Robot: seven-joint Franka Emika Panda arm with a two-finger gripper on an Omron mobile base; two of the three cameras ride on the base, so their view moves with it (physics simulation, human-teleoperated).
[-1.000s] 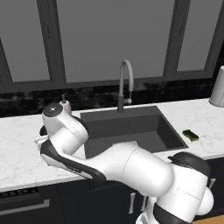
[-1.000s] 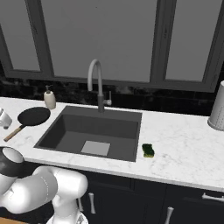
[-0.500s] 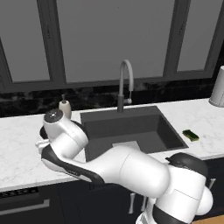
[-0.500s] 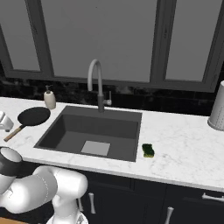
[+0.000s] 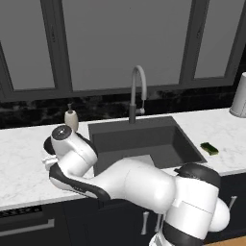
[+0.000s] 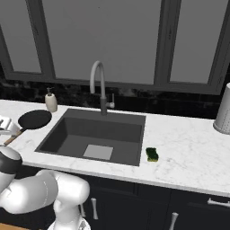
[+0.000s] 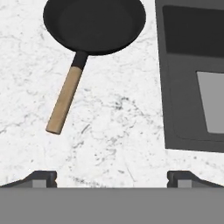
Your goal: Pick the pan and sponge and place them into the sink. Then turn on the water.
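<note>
Right base view: one pan (image 6: pixel 35 119), one sponge (image 6: pixel 152 154).

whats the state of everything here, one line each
pan: flat on the counter left of the sink, empty, not gripped
sponge: on the counter right of the sink
sink: empty, dry
faucet: off, no water running
gripper: open, above the counter near the pan handle, holding nothing
soap dispenser: upright behind the pan

soap bottle (image 6: pixel 50 100): small, beige, far left by the wall | metal can (image 6: pixel 223 111): tall, grey, far right | counter (image 6: pixel 188 152): white marble | windows (image 6: pixel 99 40): dark, behind
</note>
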